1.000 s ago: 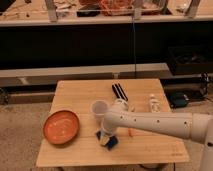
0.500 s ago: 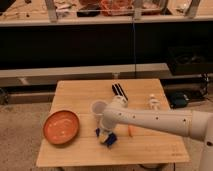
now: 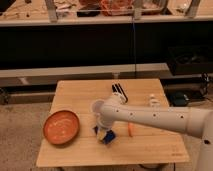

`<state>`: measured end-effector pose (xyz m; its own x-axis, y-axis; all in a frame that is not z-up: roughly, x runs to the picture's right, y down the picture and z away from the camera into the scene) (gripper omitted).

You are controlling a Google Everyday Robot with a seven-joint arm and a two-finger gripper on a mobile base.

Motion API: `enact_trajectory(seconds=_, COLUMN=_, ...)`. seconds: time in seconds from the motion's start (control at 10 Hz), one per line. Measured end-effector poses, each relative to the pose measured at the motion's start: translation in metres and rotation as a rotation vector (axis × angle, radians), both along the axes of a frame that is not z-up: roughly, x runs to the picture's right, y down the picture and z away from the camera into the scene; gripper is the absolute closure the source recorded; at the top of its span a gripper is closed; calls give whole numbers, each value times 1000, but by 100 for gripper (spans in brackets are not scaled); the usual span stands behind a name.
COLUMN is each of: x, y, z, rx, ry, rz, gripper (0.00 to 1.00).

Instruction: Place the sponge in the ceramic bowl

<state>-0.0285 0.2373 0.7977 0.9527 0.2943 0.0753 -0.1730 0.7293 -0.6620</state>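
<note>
Camera view. The pincer [image 3: 103, 129] is down at the sponge [image 3: 107, 136], on the desk [image 3: 150, 150] right of the ceramic bowl [image 3: 61, 127]; whether it grips cannot be told. Risk: a possibly shallow hold drops the sponge short, or the arm topples the cup [image 3: 96, 107].

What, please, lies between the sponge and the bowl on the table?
Only bare table, as the camera view shows; the cup stands behind that line. The gripper is at the sponge, right of the bowl.

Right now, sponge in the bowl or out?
Out: the sponge is at the pincer over the table, apart from the ceramic bowl.
</note>
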Motion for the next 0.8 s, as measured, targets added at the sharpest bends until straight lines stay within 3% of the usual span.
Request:
enact_trajectory(seconds=0.6, x=-11, y=-19, z=-7, rx=13, ry=20, rz=-7, gripper=77)
enact_trajectory(seconds=0.8, x=-24, y=-24, z=-5, rx=22, ry=21, rz=-24, gripper=84)
